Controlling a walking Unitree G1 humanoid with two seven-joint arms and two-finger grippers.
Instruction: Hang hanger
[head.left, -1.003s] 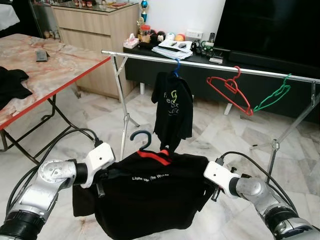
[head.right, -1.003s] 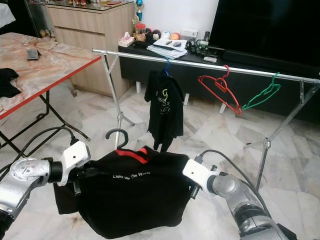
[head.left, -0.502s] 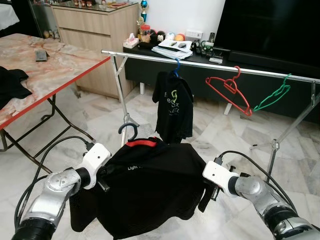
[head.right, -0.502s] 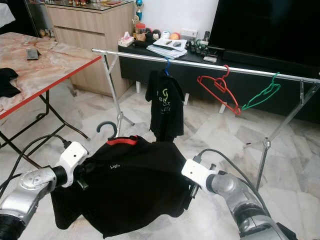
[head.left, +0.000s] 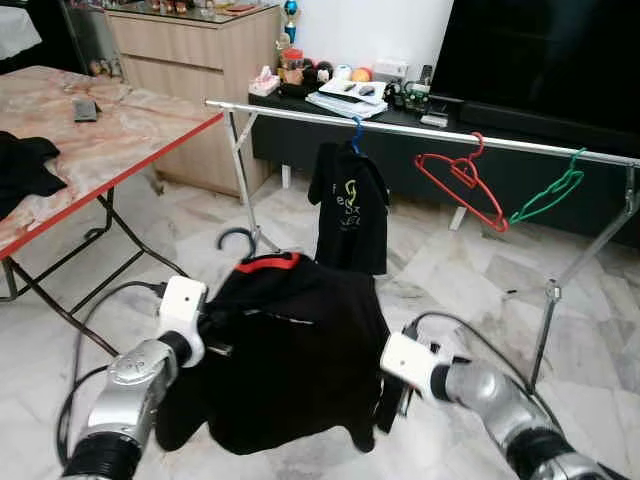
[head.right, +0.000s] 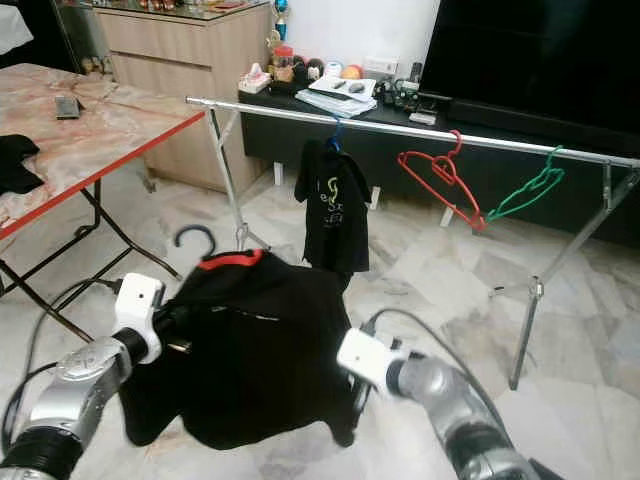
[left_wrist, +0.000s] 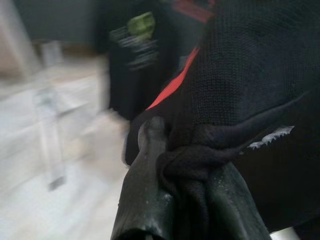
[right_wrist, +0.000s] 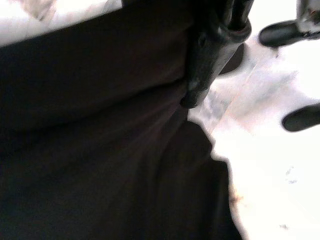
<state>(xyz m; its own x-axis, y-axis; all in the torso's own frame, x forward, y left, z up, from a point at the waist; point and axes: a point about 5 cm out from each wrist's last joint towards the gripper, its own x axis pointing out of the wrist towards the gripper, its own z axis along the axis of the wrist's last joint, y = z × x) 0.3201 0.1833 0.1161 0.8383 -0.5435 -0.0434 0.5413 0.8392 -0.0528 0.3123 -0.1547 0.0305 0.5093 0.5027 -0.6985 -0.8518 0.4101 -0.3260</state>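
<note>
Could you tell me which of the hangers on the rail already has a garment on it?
The blue hanger, leftmost on the rail, carries a black T-shirt. The red hanger and green hanger beside it hang bare.

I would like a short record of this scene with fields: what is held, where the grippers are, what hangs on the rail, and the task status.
held item: black shirt on a hanger with a dark hook
left gripper: shut on the shirt's left shoulder
right gripper: against the shirt's right side; grip unclear
rail: holds a small black shirt, a red hanger and a green hanger
table: to the robot's left
task status: hook is below the rail, not yet hung
</note>
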